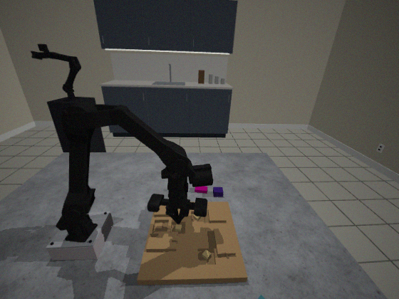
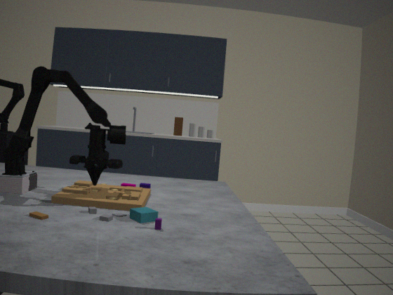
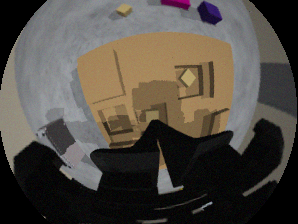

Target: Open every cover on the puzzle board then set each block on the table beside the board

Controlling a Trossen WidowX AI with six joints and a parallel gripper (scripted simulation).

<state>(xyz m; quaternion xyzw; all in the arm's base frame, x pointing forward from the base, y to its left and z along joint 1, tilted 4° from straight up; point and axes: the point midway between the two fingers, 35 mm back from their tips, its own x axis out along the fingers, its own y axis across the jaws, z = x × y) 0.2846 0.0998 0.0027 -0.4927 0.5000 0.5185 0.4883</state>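
Observation:
The wooden puzzle board [image 1: 192, 275] [image 2: 95, 204] [image 3: 150, 46] lies flat, with covers of the same wood. Pale blocks show in three wells: a front-right block [image 1: 206, 254], a back block [image 1: 196, 216] [image 3: 188, 77] and a left-middle block [image 1: 177, 228] [image 3: 152, 116]. The far-left well [image 1: 162, 225] looks empty, partly in shadow. A pale block [image 3: 124, 10] rests on the table behind the board. My gripper [image 1: 178, 221] [image 2: 94, 183] [image 3: 154, 123] is shut and empty, pointing down low over the left-middle block; contact cannot be told. The fingers hide the board's front in the wrist view.
A magenta block [image 1: 201, 189] [image 2: 128, 185] [image 3: 176, 3] and an indigo block [image 1: 218, 192] [image 2: 144, 185] [image 3: 210, 13] lie behind the board. In front are a teal block [image 2: 144, 215], a purple block [image 2: 158, 224], an orange block [image 2: 38, 215] and grey pieces [image 2: 106, 218].

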